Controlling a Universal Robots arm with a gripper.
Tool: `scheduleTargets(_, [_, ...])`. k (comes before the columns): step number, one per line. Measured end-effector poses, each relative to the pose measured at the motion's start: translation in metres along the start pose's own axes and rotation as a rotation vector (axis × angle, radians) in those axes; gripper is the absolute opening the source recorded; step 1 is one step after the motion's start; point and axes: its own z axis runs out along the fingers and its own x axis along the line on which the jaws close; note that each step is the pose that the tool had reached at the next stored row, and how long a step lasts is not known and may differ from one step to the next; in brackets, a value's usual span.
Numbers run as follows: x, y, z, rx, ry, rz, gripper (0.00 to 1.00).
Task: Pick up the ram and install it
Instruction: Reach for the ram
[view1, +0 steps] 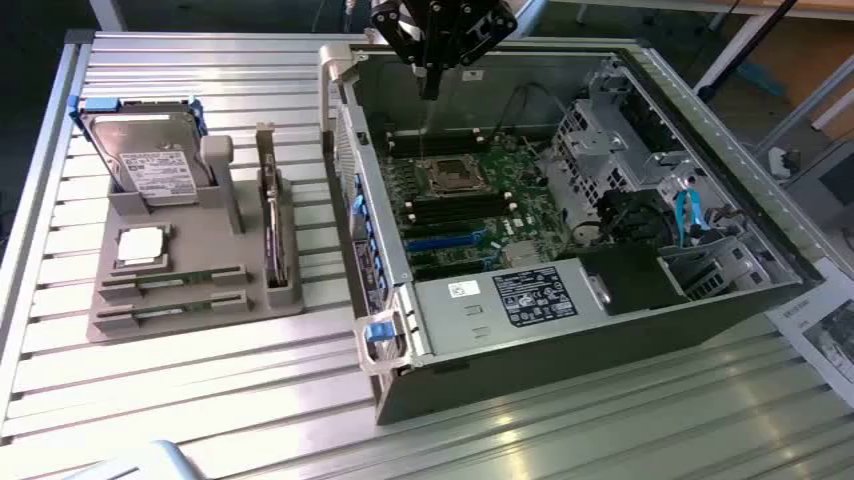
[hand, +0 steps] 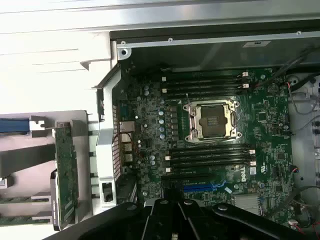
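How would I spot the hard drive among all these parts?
Find the open computer case; a grey holder sits at the exterior view's left of it. The hard drive stands upright at the holder's far end. It is the biggest part there, a silvery box with a white label and blue rails, unlike the flat square chip in front and the thin dark card beside it.

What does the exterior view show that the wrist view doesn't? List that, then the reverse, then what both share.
Exterior view: the processor chip on the gray holder, the power supply, the blue cable.
Wrist view: the row of small capacitors beside the CPU socket, the white latches on the memory slots.
Both: the hard drive, the motherboard, that socket, the blue slot, the expansion card standing in the holder, the end effector above the open case.
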Motion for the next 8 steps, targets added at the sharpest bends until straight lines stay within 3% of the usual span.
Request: scheduleTargets(8, [0.0000, 0.0000, 0.0000, 0.0000, 0.0000, 0.000, 0.10])
